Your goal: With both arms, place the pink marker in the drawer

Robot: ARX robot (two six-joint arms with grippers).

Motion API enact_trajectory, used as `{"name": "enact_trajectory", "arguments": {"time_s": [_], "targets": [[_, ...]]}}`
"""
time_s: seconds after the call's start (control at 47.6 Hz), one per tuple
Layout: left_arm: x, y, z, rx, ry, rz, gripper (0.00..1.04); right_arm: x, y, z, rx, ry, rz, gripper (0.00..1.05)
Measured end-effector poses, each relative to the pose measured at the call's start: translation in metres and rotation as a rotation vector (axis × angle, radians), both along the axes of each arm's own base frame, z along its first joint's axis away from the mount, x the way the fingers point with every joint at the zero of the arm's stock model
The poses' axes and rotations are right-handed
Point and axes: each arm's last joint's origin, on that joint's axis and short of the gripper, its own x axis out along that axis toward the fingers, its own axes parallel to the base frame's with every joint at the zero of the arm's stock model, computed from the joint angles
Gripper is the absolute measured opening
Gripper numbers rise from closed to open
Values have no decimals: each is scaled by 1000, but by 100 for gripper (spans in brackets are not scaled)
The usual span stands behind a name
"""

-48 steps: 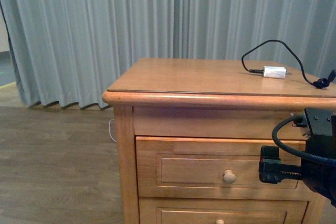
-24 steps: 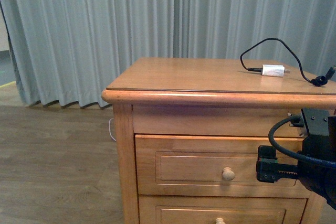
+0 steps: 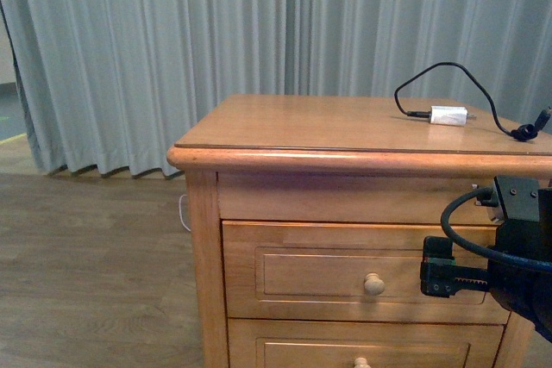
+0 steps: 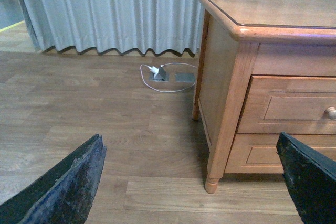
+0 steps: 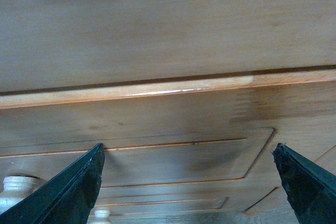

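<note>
Drawer (image 3: 362, 271): the top drawer of the wooden cabinet (image 3: 345, 127) is fully shut, its front flush with the frame. It must be opened before anything can be placed inside.
Knob (image 3: 373, 283): a small round wooden knob is set at the middle of the recessed panel. It is untouched, and it is the only pull point offered.
Right gripper (image 5: 189, 182): the jaws are spread wide and nothing is held. The gripper is carried close to the drawer front, with the knob (image 5: 16, 186) off to one side of the gap, not between the fingers. This reads as an approach for pulling the drawer.
Left gripper (image 4: 191, 182): the jaws are spread wide and empty. It is held low and well apart from the cabinet, over bare floor (image 4: 79, 108), apparently in reserve for the marker.
Pink marker: not visible in any view; its position cannot be stated.
Cabinet top: only a white charger plug (image 3: 448, 115) with a black cable (image 3: 448, 71) is seen there. It is not the task item.
Task progress: judged early; drawer shut, marker unlocated.
</note>
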Motion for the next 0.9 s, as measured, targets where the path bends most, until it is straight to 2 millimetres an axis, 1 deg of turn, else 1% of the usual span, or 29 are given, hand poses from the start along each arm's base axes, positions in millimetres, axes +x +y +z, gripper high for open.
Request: {"name": "enact_trajectory", "arguments": {"time_s": [0.084, 0.189, 0.252, 0.378, 0.504, 0.525, 0.609, 0.651, 0.693, 0.735, 0.777, 0.819, 0.903], "targets": [[0, 0, 0, 0, 0, 0, 99, -4, 0, 5, 2, -3, 12, 96], [0, 0, 0, 0, 0, 0, 99, -19, -2, 25, -5, -20, 40, 96], [0, 0, 0, 0, 0, 0, 99, -33, -3, 42, -29, -21, 50, 96], [0, 0, 0, 0, 0, 0, 99, -55, -6, 61, -53, -8, 64, 96], [0, 0, 0, 0, 0, 0, 99, -82, -9, 88, -61, -3, 74, 96], [0, 0, 0, 0, 0, 0, 99, -87, -10, 93, -59, -4, 77, 96], [0, 0, 0, 0, 0, 0, 99, -118, -12, 123, -50, -19, 91, 96], [0, 0, 0, 0, 0, 0, 99, -138, -12, 139, -43, -34, 99, 96], [0, 0, 0, 0, 0, 0, 99, -150, -12, 146, -37, -46, 105, 96], [0, 0, 0, 0, 0, 0, 99, -168, -12, 158, -21, -63, 110, 96], [0, 0, 0, 0, 0, 0, 99, -182, -13, 166, -13, -73, 95, 96], [0, 0, 0, 0, 0, 0, 99, -194, -14, 172, 0, -82, 80, 96], [0, 0, 0, 0, 0, 0, 99, -201, -15, 177, 15, -108, 72, 96]]}}
